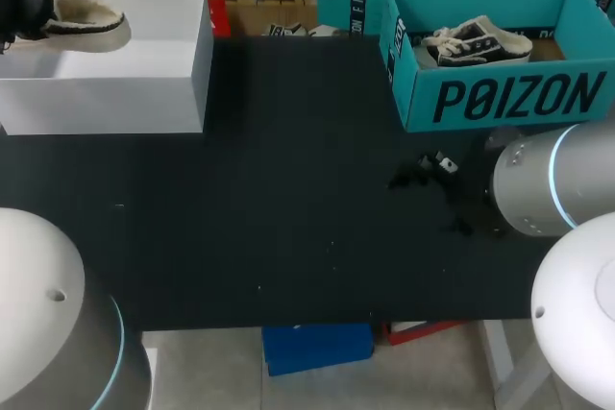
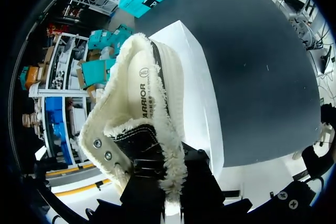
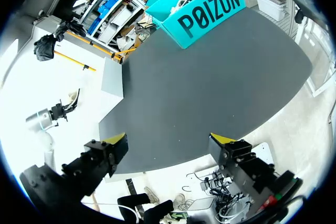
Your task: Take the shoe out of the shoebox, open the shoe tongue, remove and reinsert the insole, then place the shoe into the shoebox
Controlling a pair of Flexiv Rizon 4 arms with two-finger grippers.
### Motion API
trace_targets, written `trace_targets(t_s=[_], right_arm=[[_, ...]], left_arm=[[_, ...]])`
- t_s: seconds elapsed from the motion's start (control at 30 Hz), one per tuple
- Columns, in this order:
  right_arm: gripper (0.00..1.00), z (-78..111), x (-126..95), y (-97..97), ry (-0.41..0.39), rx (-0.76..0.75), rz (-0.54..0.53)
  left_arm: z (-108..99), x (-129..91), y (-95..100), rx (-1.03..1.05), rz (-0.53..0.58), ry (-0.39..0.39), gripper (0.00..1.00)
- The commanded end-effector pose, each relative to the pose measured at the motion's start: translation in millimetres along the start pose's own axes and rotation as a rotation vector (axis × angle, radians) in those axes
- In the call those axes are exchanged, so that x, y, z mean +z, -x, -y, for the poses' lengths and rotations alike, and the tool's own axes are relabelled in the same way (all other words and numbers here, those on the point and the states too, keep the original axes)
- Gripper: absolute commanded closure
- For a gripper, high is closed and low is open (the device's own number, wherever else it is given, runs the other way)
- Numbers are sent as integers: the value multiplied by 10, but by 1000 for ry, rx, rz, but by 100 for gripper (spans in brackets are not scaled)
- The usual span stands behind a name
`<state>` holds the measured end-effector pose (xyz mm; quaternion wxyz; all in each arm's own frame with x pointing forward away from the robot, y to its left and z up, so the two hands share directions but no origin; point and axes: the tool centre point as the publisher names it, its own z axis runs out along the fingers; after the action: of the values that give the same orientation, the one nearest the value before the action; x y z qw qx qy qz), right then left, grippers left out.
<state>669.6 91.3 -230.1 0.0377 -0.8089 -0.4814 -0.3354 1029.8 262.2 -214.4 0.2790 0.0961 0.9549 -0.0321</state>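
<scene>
Item 1, step in hand. I judge the tongue and insole work done and the placing into the white box under way. I cannot pick out the tongue among the fleece.

Item 2, right pincer (image 3: pixel 169 141). It is nearest me, released, jaws wide apart with nothing between them. It hangs over the black table (image 3: pixel 210 77), well apart from the white box (image 2: pixel 202 87).

Item 3, left pincer (image 2: pixel 165 192). It is clenched on the shoe (image 2: pixel 142 103), with its black fingers either side of the fleece collar; the yellow tips are hidden. The shoe stretches ahead of the pincer, opening towards the camera, over the top of the white box. The insole (image 2: pixel 139 85) appears seated inside.

Item 4, farthest. The teal shoebox (image 1: pixel 500 103) stands well apart from the white box, with a second shoe (image 1: pixel 476 40) inside.

Item 5, next move. In my judgement the left pincer must lower the shoe into the white box and release it while the right stays put.
</scene>
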Motion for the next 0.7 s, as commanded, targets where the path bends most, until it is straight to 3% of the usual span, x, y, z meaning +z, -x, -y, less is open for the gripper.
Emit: trace_targets(t_s=[0.03,0.33,0.7], right_arm=[[0,48,63,-27,19,5,2],[0,48,63,-27,19,5,2],[0,48,63,-27,19,5,2]], left_arm=[[-14,208,208,13,-47,-9,100],[246,493,176,28,-61,-42,100],[328,514,102,23,-48,-49,100]])
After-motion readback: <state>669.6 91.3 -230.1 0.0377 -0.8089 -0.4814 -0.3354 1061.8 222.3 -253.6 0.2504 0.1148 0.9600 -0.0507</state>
